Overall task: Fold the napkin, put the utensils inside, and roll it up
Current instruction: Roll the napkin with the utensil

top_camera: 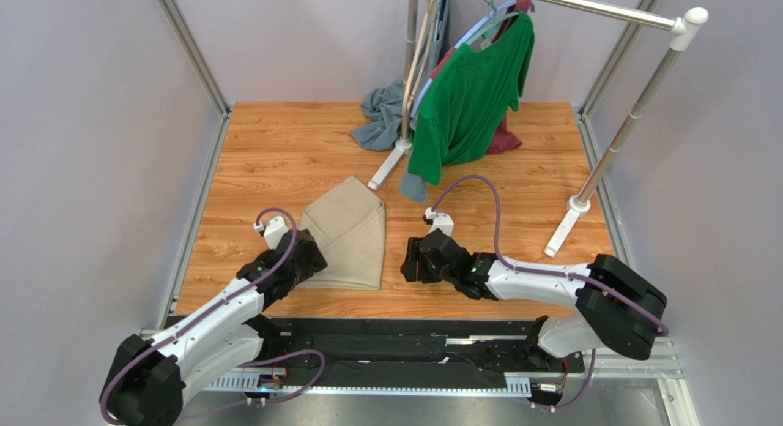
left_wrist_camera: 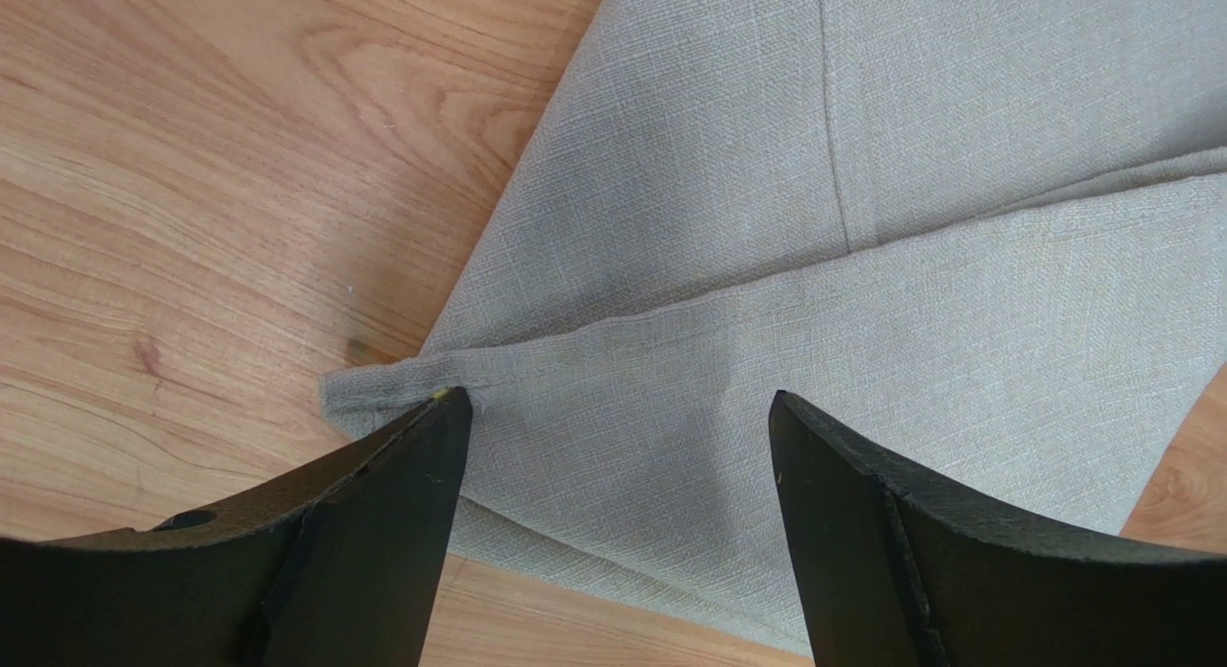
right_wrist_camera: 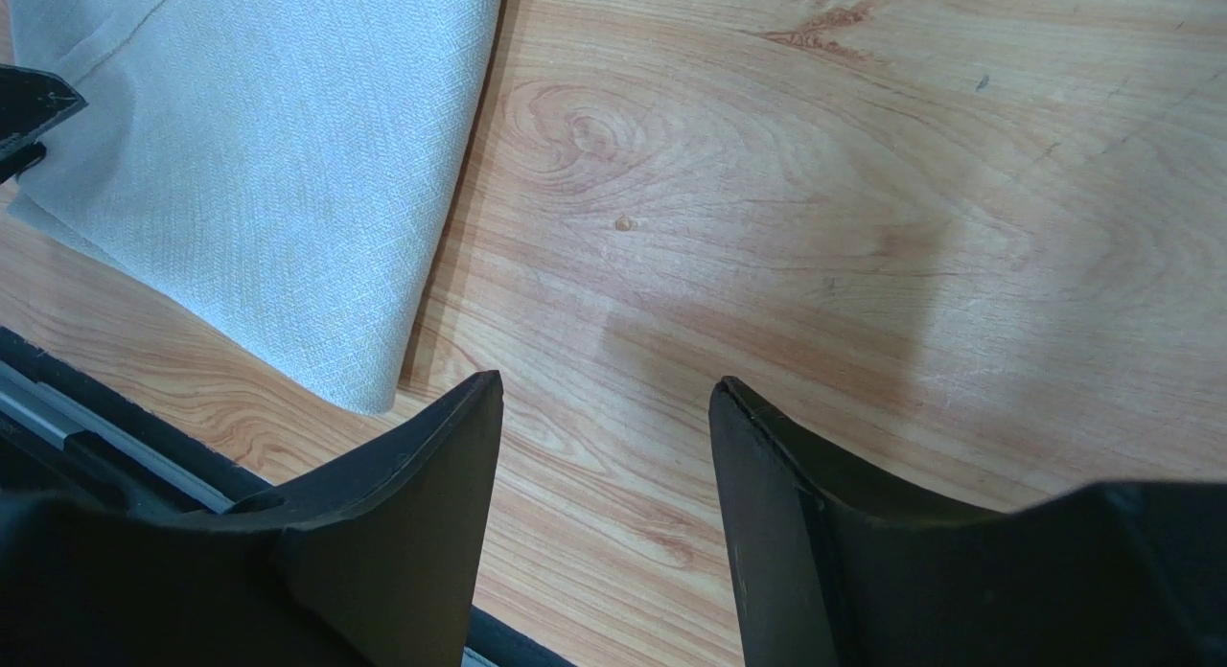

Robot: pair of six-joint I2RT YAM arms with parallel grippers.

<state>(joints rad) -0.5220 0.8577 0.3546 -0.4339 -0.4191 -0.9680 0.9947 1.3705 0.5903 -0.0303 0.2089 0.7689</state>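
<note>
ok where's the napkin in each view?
Top external: napkin lies folded, left of centre, toward the near edge.
Left wrist: napkin fills the centre and upper right, with one corner pointing left.
Right wrist: napkin is in the upper left, with one corner reaching down toward the near edge.
Shared landmark: the wooden table, bare beside the cloth in all three.
</note>
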